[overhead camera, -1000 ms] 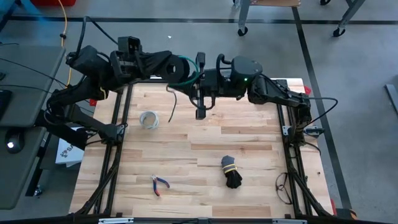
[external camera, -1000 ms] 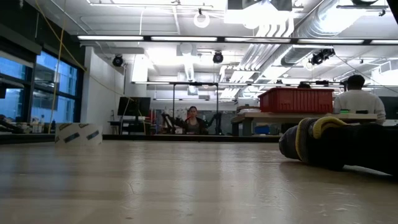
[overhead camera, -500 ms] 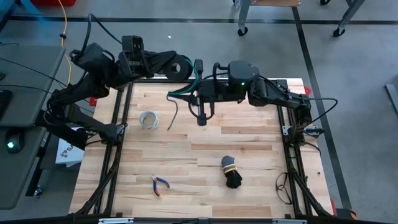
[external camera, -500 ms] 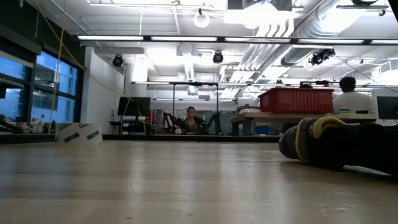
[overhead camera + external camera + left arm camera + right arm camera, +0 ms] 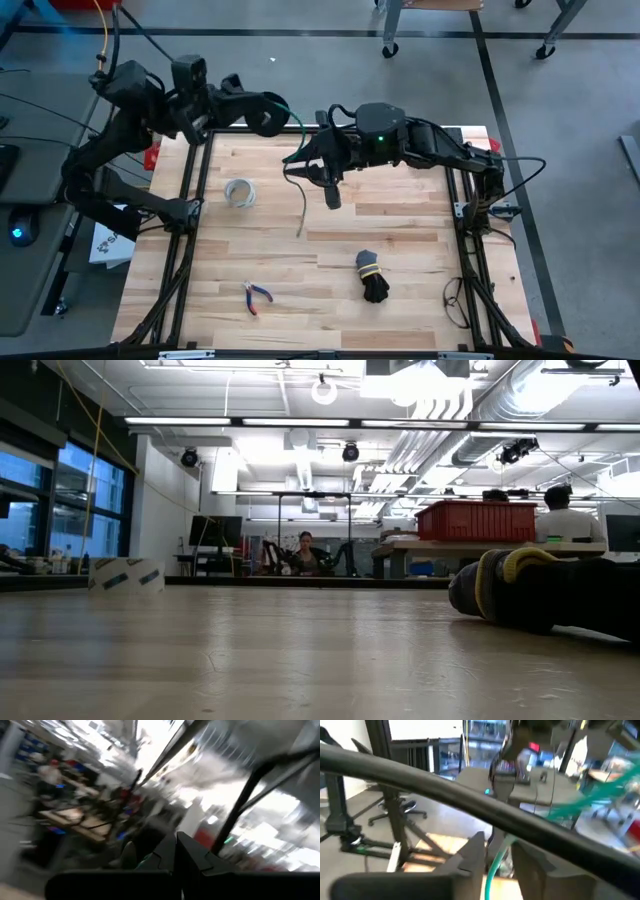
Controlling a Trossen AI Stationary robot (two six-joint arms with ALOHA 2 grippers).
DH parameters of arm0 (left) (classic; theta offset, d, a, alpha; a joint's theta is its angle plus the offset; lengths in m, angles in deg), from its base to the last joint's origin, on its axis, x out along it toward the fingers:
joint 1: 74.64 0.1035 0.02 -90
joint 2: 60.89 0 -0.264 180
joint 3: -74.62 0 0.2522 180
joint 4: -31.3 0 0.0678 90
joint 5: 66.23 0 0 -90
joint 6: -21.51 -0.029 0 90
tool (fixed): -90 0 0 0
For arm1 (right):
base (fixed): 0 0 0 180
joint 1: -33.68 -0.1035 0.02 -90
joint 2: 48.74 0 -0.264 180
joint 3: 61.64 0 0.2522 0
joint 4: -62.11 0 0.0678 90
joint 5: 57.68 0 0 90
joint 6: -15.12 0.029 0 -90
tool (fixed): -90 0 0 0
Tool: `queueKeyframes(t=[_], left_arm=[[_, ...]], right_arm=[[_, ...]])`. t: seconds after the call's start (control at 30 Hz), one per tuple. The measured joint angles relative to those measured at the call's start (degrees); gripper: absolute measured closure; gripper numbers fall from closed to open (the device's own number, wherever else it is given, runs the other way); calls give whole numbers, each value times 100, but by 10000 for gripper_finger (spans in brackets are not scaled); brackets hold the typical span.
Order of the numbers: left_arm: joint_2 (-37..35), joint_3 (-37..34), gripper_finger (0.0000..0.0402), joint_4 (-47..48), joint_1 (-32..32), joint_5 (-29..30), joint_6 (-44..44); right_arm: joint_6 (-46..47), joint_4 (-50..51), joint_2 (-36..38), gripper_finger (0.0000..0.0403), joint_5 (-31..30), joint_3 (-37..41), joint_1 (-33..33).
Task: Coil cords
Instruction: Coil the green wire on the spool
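Note:
The dark-green cord is a small dark coil (image 5: 268, 112) held up over the table's far left edge by my left gripper (image 5: 256, 110), which is shut on it. A green stretch (image 5: 298, 118) runs from the coil to my right gripper (image 5: 322, 160), which is opening on the cord above the table's far middle. The thin tail (image 5: 300, 205) hangs below it toward the wood. In the right wrist view the green cord (image 5: 494, 862) passes between the two fingers. The left wrist view is blurred. My left gripper holds the coil (image 5: 270, 114) lifted clear of the table; blur and the gripper itself hide which part of the coil the fingers are on. My right gripper has the cord's green stretch (image 5: 496, 854) between its two fingers, which lie across it. The cord runs on toward the coil (image 5: 600, 795), and the tail hangs slack below.
A pale grey-white ring (image 5: 239, 192) lies at the table's left. A black cord bundle with a yellow tie (image 5: 372, 276) lies near the middle front and fills the low view's right (image 5: 540, 592). Red-handled pliers (image 5: 256, 296) lie at the front left. People sit in the room behind.
My left gripper has carried the coil toward the table's left edge. My right gripper has gone a little toward the near edge with the cord. The green stretch between them has lengthened, and the hanging tail has swung toward the right and nearer.

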Motion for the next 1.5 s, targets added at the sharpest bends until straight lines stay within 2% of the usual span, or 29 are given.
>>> queueKeyframes(t=[0.13, 0.33, 0.5, 0.73, 0.9, 1.2, 1.5], left_arm=[[-228, 0, 401, 1050, 81, 12, -1225], [-318, 2, 401, 2177, 68, 21, -2867], [-94, 2, 401, 2191, 3, 231, -3811], [198, 2, 401, 2082, -120, 538, -4807], [321, 2, 401, 1705, -170, 626, -5108], [537, 2, 401, 1361, -221, 617, -5124], [660, 2, 401, 1089, -298, 628, -5272]], right_arm=[[21, 753, 226, 277, -89, 0, 9], [-127, 1597, 618, 273, -742, 0, 226], [70, 1759, 722, 274, -623, 0, 488], [-398, 951, 724, 274, -632, -2, 370], [-625, 768, 672, 274, -1055, -2, 297], [-720, 466, 587, 274, -1110, -2, 304], [-431, 495, 560, 281, -1160, -2, 304]])
